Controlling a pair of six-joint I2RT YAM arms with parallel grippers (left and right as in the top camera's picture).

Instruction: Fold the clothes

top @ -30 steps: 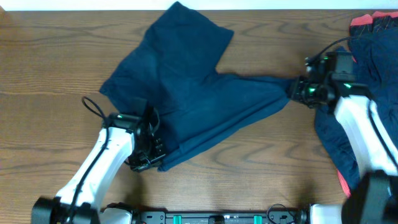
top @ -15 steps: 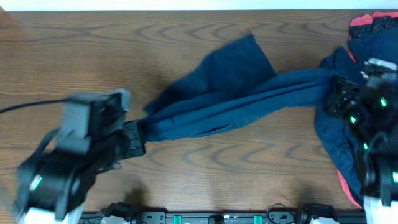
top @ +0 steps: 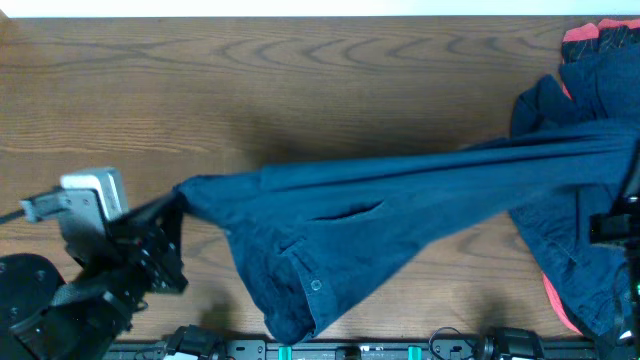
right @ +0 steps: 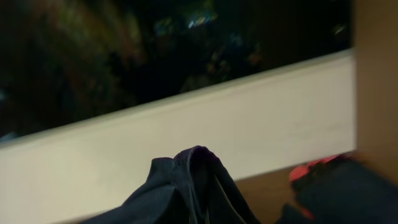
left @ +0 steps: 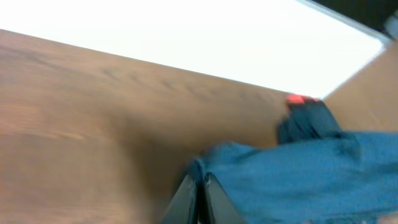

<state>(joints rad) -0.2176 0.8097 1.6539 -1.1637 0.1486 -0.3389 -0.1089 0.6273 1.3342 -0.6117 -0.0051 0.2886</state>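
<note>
While the shorts (top: pixel 400 230) are hanging in the air above the table (top: pixel 150 90), stretched from one side to the other, their loose lower edge with a button (top: pixel 315 286) is sagging toward the near side. The left gripper (top: pixel 172 212) is pinching one end, its fingers (left: pixel 186 193) pressed narrow on a fold of blue cloth in the wrist view. The right gripper (top: pixel 615 225) is carrying the other end at the far right. Its fingers are buried in bunched fabric in its own view, but the cloth is hanging from it, so it appears clamped on the shorts too. Farther back on the right, a pile (top: pixel 590 70) of more dark clothes with red trim (top: pixel 590 35) is lying on the table.

The fabric is looking light, limp and quick to droop, with nothing stiff in it. Holding it by corners or waistband ends, well apart, is probably what is keeping it flat, since a grip nearer the middle would likely let it bunch.

A second ago the shorts were lying spread on the table, a gripper at each end. Half a second ago they were rising as a narrow twisted band. Now they are opening into a broad sheet, and both arms are drawing farther apart.
</note>
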